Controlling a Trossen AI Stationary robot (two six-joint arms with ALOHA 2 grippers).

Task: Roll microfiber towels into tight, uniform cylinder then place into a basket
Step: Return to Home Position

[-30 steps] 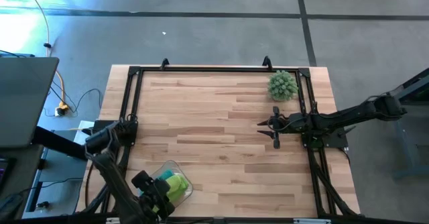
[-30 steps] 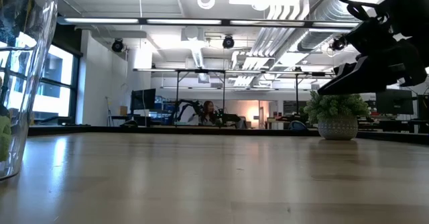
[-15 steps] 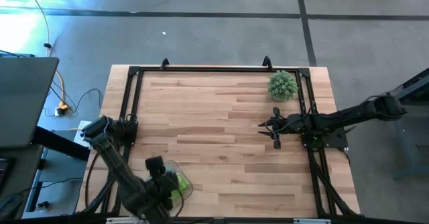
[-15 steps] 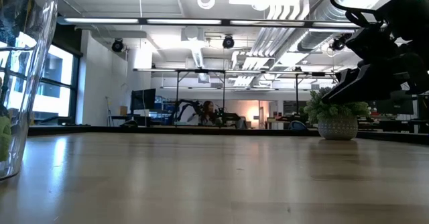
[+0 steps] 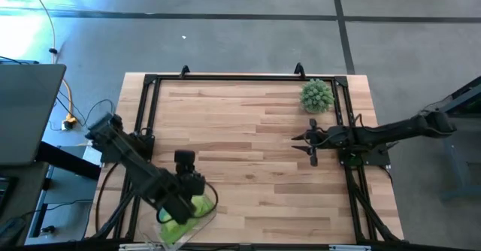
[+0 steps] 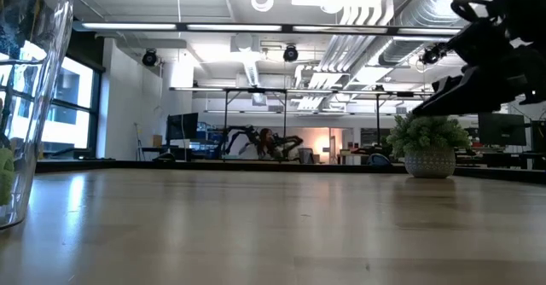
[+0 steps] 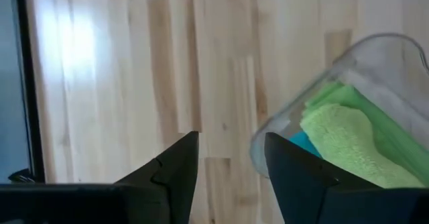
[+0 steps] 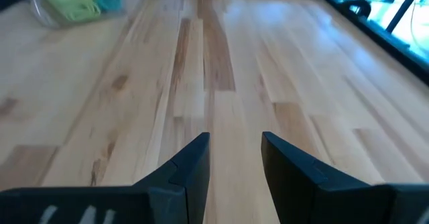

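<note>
The basket, a clear tub, stands at the table's near left. In it lie lime green microfiber towels and a teal one, bunched together. My left gripper hangs open above the table just beside the basket, pointing steeply down, with nothing between its fingers. My right gripper waits open over the table's right side, low and nearly level, its fingers pointing toward the left edge. The basket's clear wall fills the left edge of the low view.
A spiky green ball in a pot stands at the far right corner, just beyond my right gripper. A black frame rail runs round the table. Bare wood lies between the two arms.
My left gripper has risen out of the basket and gone toward the table's far edge and a little right, rolling about its own axis as it went. The towels have stayed in the basket.
</note>
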